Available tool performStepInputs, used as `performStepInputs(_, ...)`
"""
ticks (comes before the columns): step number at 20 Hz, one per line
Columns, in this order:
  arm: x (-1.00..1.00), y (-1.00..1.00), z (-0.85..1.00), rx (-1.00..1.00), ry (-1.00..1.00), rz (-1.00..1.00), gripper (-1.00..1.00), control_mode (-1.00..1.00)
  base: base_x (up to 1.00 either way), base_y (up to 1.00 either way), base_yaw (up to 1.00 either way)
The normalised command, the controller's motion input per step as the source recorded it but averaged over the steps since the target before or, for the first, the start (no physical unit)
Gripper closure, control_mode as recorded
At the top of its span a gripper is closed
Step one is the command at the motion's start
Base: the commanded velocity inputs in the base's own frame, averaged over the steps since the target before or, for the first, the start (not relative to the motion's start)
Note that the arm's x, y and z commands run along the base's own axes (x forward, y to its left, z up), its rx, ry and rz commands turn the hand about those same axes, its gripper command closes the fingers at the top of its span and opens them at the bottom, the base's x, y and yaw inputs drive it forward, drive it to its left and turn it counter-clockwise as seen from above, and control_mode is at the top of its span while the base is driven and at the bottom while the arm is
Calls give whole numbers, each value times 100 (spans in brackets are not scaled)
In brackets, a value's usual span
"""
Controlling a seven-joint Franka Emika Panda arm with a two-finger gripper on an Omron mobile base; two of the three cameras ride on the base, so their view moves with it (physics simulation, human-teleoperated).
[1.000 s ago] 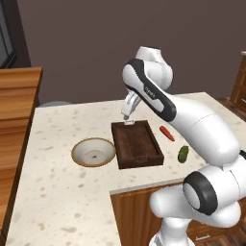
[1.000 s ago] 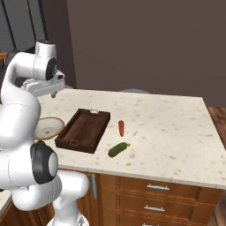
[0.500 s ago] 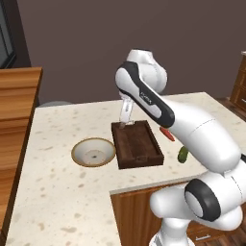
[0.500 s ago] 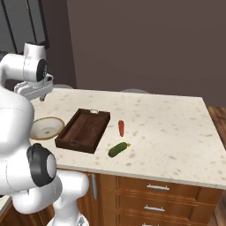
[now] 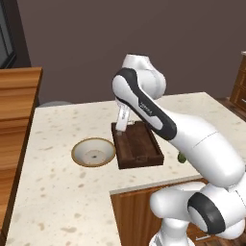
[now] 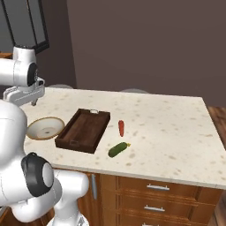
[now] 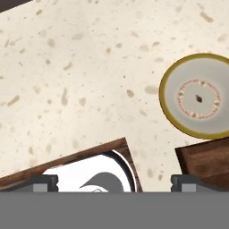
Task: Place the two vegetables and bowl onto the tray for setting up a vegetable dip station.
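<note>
The round bowl [image 5: 93, 152] [image 6: 45, 128] [image 7: 197, 96], off-white inside with a tan rim, sits on the speckled counter just left of the dark wooden tray [image 5: 138, 146] [image 6: 84, 130] [image 7: 205, 161]. My gripper [image 5: 120, 133] [image 6: 34, 102] [image 7: 114, 183] hangs open high above the tray's near left corner, beside the bowl, with nothing between its fingers. The red vegetable [image 6: 121, 128] and the green vegetable [image 6: 118, 149] [image 5: 182, 157] lie on the counter right of the tray. My arm hides most of the green one in the left base view.
A taller wooden counter [image 5: 19, 120] borders the speckled counter [image 6: 167, 132] on the left. The speckled counter stretches wide to the right of the vegetables. Drawers [image 6: 154, 194] run below its front edge.
The arm has shifted slightly left, carrying the open gripper high above the tray's near left corner near the bowl. The bowl, tray and vegetables have not moved.
</note>
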Motion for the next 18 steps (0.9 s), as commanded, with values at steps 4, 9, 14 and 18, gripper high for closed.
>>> performStepInputs(4, -33, 14, -13, 0, -5, 0, -100, -100, 0, 0, 0)
performStepInputs(9, -28, 18, -20, 0, -8, 2, -100, -100, 0, 0, 0)
performStepInputs(14, -19, 17, -24, 0, -16, 0, -100, -100, 0, 0, 0)
performStepInputs(18, -3, 12, -19, 0, -16, 0, -100, -100, 0, 0, 0)
